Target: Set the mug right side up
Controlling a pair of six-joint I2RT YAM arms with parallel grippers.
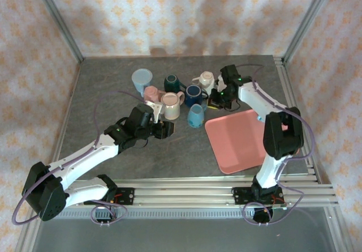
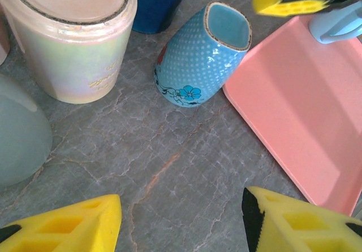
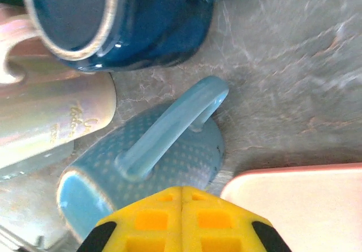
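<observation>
Concerns a light-blue ceramic mug with white dots and a painted blue flower [image 1: 195,116] [image 2: 198,59] [image 3: 158,156]. Stands upside down on the grey marbled tabletop [image 1: 113,93], curved handle out toward the right gripper, mouth down. Sits at the near right edge of a cluster of crockery, just beside the far-left corner of a flat pink plastic tray [image 1: 243,144] [image 2: 305,110] [image 3: 305,195]; cannot tell whether touching that corner. Has for neighbours a pearly cream-pink mug [image 1: 171,106] [image 2: 73,42] [image 3: 45,122] standing base-up just to the left, and a glossy dark-blue mug [image 1: 193,95] [image 2: 161,3] [image 3: 124,20] just on the far side. Farther back, takes in a dark-green mug [image 1: 172,83], a white mug [image 1: 206,81], a pink mug [image 1: 151,93] and a pale-blue tumbler [image 1: 141,81]. Places the left gripper [image 1: 165,129] [image 2: 181,226] low over bare tabletop to the near left of the light-blue mug, near but apart from it, yellow fingers [image 2: 62,223] spread apart with nothing between them, pointed toward mug and tray. Places the right gripper [image 1: 215,101] [image 2: 288,0] [image 3: 182,198] just to the far right of the light-blue mug, reaching in from the far right, yellow fingers pressed together tip to tip and gripping nothing, tips off to the mug's handle side; cannot tell whether touching the mug or hovering clear.
</observation>
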